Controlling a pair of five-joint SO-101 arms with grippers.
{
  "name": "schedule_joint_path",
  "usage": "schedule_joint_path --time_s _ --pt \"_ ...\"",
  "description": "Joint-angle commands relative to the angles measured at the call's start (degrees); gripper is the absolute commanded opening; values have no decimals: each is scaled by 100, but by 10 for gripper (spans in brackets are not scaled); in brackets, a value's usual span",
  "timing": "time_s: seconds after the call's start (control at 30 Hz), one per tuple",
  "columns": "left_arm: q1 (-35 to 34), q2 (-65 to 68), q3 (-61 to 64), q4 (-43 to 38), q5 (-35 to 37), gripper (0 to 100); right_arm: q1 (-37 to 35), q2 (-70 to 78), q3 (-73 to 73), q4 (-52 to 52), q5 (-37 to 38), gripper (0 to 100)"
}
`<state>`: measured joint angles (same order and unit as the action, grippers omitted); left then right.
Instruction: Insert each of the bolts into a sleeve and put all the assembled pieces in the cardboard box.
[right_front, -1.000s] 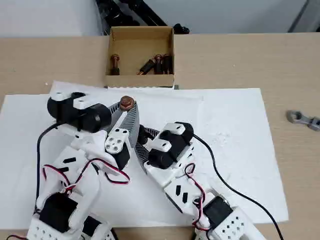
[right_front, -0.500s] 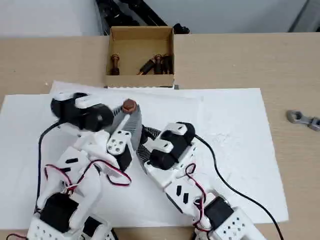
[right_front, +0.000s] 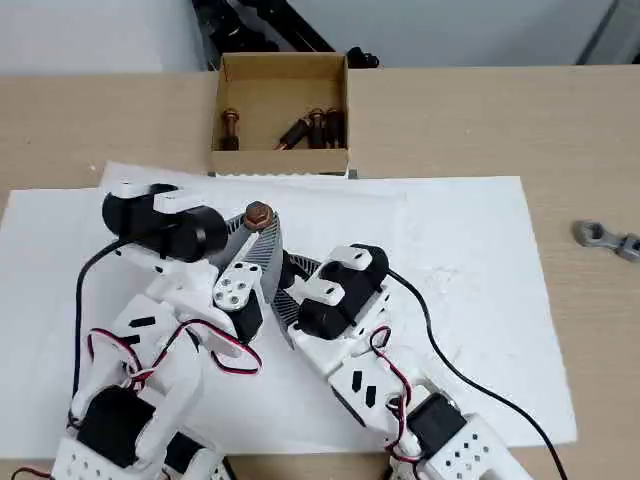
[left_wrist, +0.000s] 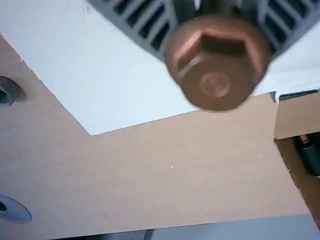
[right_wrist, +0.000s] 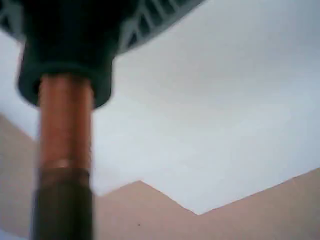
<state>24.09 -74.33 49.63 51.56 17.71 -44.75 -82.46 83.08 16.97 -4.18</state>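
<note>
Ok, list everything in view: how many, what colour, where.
table: one, light wood, under everything
paper: two overlapping sheets, white, on the table
box: one, brown cardboard, far side of the table
assembled pieces: about four, copper and dark, in the box
bolt: one, copper, in the left gripper
sleeve: one, black, on the bolt's shaft, in the right gripper
wrench: one, grey, on the table right of the paper
left gripper: one, grey, shut on the bolt
right gripper: one, grey, shut on the sleeve
</note>
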Motion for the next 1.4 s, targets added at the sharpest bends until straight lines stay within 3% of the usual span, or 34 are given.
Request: schedule_joint_path --time_s 0.0,0.13,0.27,0.47,0.8,0.9,1.0,1.17,1.3,1.37 --pt "0 -18 -295 18 -35 8 -22 -40 -176 -92 -26 3" --pt "0 -18 -295 44 -246 28 -22 -40 -176 -92 123 3" --pt "-18 -18 -295 193 -149 156 -22 -40 -176 -92 149 3" --pt "-484 0 -338 510 79 231 -22 -40 -176 -92 149 3" --pt "-844 -26 -338 738 79 261 -22 -40 -185 -92 149 3" --pt "-879 -26 -426 738 88 254 -4 -40 -202 -110 149 3" --pt "-993 -26 -567 747 62 186 189 -31 -229 -145 149 3" --pt "-1960 -26 -611 738 -132 24 673 -31 -396 -145 176 4" --pt "-2743 -26 -541 1178 -607 6 840 57 -457 -233 659 4" --pt "-3007 -26 -365 1415 -835 6 1130 251 -457 -778 1020 4"
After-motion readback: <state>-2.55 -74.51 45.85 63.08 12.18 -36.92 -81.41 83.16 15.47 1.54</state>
